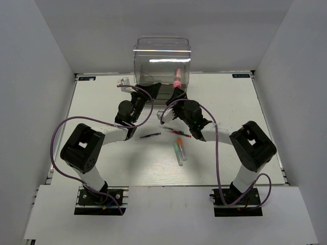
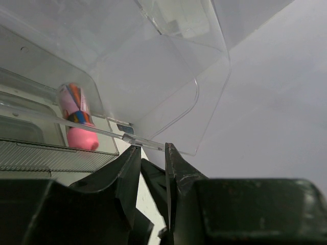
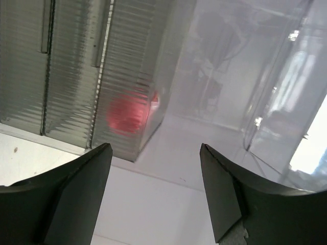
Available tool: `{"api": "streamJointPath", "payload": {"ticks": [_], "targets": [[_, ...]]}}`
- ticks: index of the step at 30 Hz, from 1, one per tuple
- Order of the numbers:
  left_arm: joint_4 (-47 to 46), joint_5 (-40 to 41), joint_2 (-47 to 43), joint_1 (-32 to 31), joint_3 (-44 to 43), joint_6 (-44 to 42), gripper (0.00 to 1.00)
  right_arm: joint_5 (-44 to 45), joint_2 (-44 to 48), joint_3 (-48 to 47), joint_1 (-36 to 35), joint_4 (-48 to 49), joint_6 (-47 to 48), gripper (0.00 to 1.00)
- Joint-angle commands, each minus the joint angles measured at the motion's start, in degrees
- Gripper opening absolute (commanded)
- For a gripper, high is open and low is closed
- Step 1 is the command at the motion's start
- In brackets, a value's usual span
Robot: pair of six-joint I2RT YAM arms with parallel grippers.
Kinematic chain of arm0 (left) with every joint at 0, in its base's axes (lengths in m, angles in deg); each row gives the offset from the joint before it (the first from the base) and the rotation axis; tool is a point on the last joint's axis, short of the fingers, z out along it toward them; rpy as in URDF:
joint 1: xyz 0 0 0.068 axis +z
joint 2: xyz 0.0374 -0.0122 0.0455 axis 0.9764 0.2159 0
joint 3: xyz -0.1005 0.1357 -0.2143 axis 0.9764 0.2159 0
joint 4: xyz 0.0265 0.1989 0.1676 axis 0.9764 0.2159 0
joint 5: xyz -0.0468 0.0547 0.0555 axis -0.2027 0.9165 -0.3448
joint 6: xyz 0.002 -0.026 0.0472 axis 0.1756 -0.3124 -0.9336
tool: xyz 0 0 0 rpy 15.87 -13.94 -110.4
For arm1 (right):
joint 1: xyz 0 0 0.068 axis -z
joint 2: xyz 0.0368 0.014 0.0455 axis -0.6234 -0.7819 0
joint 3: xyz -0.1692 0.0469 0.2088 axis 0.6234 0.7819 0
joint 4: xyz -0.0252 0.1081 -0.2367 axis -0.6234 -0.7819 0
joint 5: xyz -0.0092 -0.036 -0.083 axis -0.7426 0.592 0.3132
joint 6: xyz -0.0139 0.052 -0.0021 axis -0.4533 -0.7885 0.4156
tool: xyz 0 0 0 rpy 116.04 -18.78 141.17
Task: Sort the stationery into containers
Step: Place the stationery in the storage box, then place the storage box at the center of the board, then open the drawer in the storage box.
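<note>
Pink-capped tube (image 2: 76,115) stands near upright inside the clear plastic organizer (image 1: 162,50), pink end down.
Left gripper (image 2: 152,150) pinches the organizer's thin clear rim; right gripper (image 3: 156,153) has its fingers spread wide before ribbed grey drawers (image 3: 71,66).

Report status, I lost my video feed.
Right gripper open, empty, facing organizer drawers. Left gripper at clear lip, grip unclear. Pink tube inside; pens on table.

The white table (image 1: 102,163) carries a clear organizer (image 1: 162,61) at its far edge, and a dark pen (image 1: 150,136), red-marked pens (image 1: 179,132) and markers (image 1: 180,151) mid-table.
</note>
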State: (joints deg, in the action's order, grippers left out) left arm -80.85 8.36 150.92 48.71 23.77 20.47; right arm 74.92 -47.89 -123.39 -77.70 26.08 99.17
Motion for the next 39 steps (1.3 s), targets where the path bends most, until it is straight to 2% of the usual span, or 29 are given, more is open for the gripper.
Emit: {"api": "streamJointPath", "payload": {"ticks": [1, 9, 11, 14, 15, 16, 17, 18, 19, 21, 22, 23, 27, 28, 29, 30, 33, 34, 35, 37, 38, 39], "targets": [[-2.0, 0.6, -1.6, 0.6, -1.8, -1.2, 0.36, -3.6, 5.1, 2.2, -0.2, -0.3, -2.9, 0.75], [-2.0, 0.6, -1.6, 0.6, -1.8, -1.2, 0.36, -10.3, 13.7, 9.5, -0.3, -4.9, -7.1, 0.74], [-2.0, 0.6, -1.6, 0.6, -1.8, -1.2, 0.36, -16.0, 16.9, 11.8, -0.3, -12.5, -7.8, 0.69], [-2.0, 1.1, -1.6, 0.6, -1.2, -1.2, 0.36, -23.2, 22.6, 14.2, -0.2, -24.8, -8.4, 0.57], [-2.0, 1.1, -1.6, 0.6, -0.7, -1.2, 0.36, -25.8, 24.6, 15.0, -0.2, -27.2, -8.2, 0.47], [-2.0, 1.6, -1.1, 0.6, -0.7, -1.2, 0.36, -26.7, 26.2, 15.3, -0.3, -30.1, -9.2, 0.41], [-2.7, 1.6, -1.1, 0.1, -0.7, -1.2, 0.37, -28.7, 28.0, 16.9, -0.2, -31.7, -10.5, 0.26], [-2.7, 1.6, -0.6, 0.1, 0.0, -1.2, 0.37, -29.0, 28.9, 17.4, -0.2, -31.9, -11.4, 0.19], [-2.7, 1.6, 0.1, 0.1, 0.1, -0.7, 0.39, -29.3, 30.2, 17.8, -0.3, -31.9, -13.3, 0.15], [-3.3, 1.6, 0.8, 0.1, 0.6, -0.2, 0.40, -29.6, 32.0, 19.5, -0.2, -31.3, -16.7, 0.13], [-3.9, 1.6, 0.8, -0.4, 1.1, 0.5, 0.41, -29.2, 32.8, 19.9, -0.1, -30.7, -18.2, 0.13], [-4.4, 1.6, 1.5, -0.4, 1.7, 0.5, 0.44, -28.4, 33.9, 20.7, -0.1, -28.9, -22.4, 0.17], [-5.0, 1.6, 2.1, -0.4, 4.1, 2.6, 0.49, -24.8, 36.4, 22.7, 0.2, -24.7, -31.0, 0.48], [-4.5, 1.6, 2.1, -0.4, 5.2, 3.1, 0.51, -24.2, 37.7, 23.2, 0.3, -21.9, -33.8, 0.60], [-4.5, 1.6, 2.1, -0.4, 5.8, 3.1, 0.52, -23.5, 38.2, 23.8, 0.3, -20.8, -36.7, 0.68], [-3.7, 1.6, 1.4, -0.4, 6.9, 3.1, 0.54, -22.6, 39.8, 24.3, 0.8, -19.8, -39.2, 0.89], [-0.2, 1.6, -0.4, -0.4, 8.7, 3.1, 0.58, -20.9, 41.9, 25.9, 1.4, -14.8, -44.1, 0.90], [1.7, 1.6, -1.7, -0.4, 8.7, 3.1, 0.58, -20.0, 42.0, 26.5, 1.4, -9.8, -45.5, 0.90], [2.9, 1.6, -2.3, -0.4, 9.4, 3.1, 0.59, -16.6, 42.1, 26.9, 1.6, -8.4, -49.7, 0.90], [5.7, 2.2, -3.6, -0.4, 9.9, 3.1, 0.59, -15.1, 41.7, 26.5, 2.6, -8.1, -52.0, 0.90], [9.1, 2.7, -4.1, -0.4, 9.9, 3.1, 0.60, -14.4, 41.5, 24.4, 2.8, -9.3, -57.1, 0.85], [10.7, 2.7, -4.6, -0.4, 9.4, 3.1, 0.60, -13.6, 39.8, 21.8, 3.2, -10.8, -59.4, 0.75]]}}
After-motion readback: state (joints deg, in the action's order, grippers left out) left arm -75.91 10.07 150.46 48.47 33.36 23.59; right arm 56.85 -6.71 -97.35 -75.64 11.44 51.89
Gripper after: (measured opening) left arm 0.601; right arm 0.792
